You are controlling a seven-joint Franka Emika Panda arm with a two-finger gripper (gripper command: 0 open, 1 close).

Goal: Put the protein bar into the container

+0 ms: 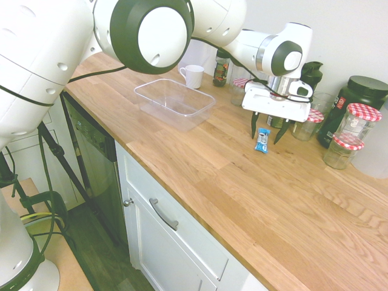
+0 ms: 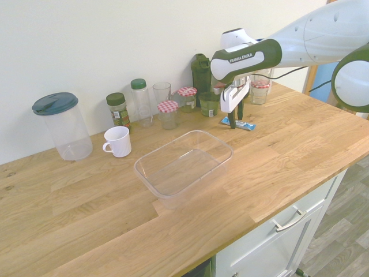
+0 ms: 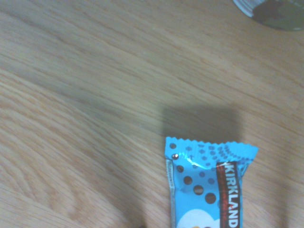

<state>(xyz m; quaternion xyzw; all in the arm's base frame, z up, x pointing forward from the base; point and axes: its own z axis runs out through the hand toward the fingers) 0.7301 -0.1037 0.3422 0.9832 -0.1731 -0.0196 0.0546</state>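
Note:
The protein bar (image 1: 262, 140) lies flat on the wooden counter in its bright blue wrapper, in front of the row of jars; its crimped end and dark print show in the wrist view (image 3: 209, 185). My gripper (image 1: 267, 132) hangs just above it, open, with one dark finger on either side of the bar (image 2: 239, 123). From the other side, the gripper (image 2: 234, 119) points straight down at the counter. The container (image 1: 145, 86), a clear shallow tub, stands empty to the left of the bar, nearer the counter's middle (image 2: 144, 167).
A white mug (image 1: 193, 76) stands behind the container. Glass jars with red-checked lids (image 1: 364, 115), spice bottles and a dark green shaker (image 2: 200, 72) line the wall close behind my gripper. A tall clear jug (image 2: 60, 124) stands far along the wall. The counter's front edge drops to white drawers.

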